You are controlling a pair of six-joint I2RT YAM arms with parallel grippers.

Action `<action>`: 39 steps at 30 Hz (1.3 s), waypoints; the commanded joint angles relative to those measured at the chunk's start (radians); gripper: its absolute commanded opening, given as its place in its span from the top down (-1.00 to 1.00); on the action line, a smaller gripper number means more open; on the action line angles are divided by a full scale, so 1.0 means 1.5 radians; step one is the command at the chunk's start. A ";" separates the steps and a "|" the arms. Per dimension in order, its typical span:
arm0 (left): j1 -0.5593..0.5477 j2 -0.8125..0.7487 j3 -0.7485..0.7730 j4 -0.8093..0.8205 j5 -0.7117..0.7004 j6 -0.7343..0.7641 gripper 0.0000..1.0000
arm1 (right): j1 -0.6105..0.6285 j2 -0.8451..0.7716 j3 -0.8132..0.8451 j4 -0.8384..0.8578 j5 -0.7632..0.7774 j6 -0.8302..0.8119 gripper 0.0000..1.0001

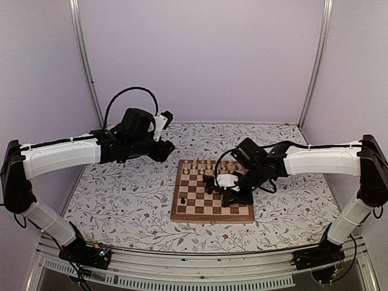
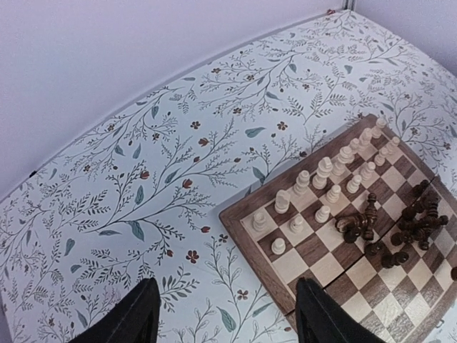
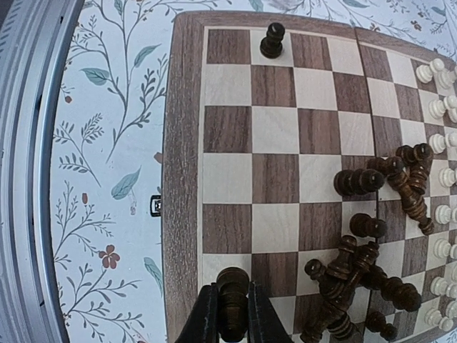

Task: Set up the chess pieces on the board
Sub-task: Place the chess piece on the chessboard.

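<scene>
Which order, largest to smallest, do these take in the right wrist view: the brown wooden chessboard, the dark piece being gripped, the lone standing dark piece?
1. Brown wooden chessboard
2. Dark gripped piece, though nearness to the camera enlarges it
3. Lone standing dark piece

Soft, even light fills my cell, bright without glare; shadows on the table (image 1: 121, 212) are faint. My wrist views bow straight lines: the board (image 3: 184, 179) rim curves near the frame edge.
</scene>
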 commanded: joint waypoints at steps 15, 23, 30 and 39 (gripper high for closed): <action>-0.001 -0.021 -0.001 0.012 0.017 0.015 -0.33 | 0.027 0.068 0.002 -0.010 0.031 -0.010 0.99; -0.001 -0.014 0.002 0.006 0.029 0.014 -0.33 | 0.029 0.068 0.018 -0.025 0.033 -0.001 0.50; -0.002 -0.011 0.005 0.001 0.036 0.015 -0.33 | -0.025 0.021 0.106 -0.083 -0.036 0.010 0.25; -0.002 -0.009 0.009 -0.005 0.049 0.016 -0.33 | -0.137 0.062 0.168 -0.063 -0.047 0.054 0.31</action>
